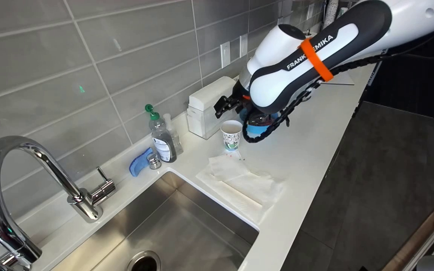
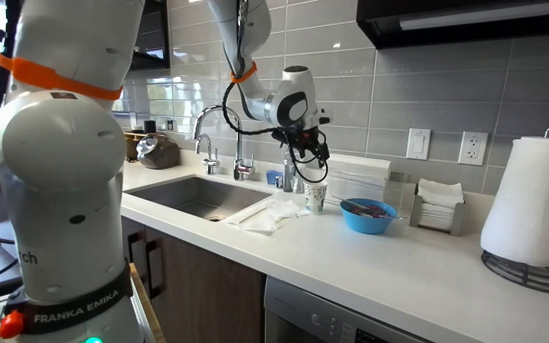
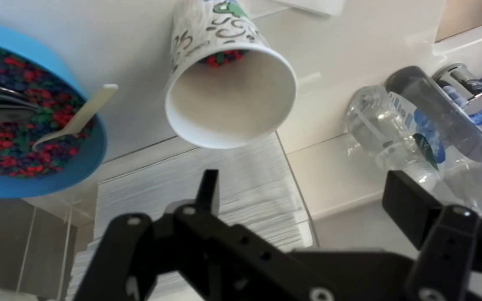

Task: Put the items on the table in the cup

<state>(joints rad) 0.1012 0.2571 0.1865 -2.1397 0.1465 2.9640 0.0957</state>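
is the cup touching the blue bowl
Apart. In the wrist view, a strip of white counter shows between the cup and the bowl.

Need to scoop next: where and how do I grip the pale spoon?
Probably pinch the pale spoon by its raised handle end, from above, on the side nearer the cup: that end juts past the rim of the blue bowl, while the other rests among the colored bits.
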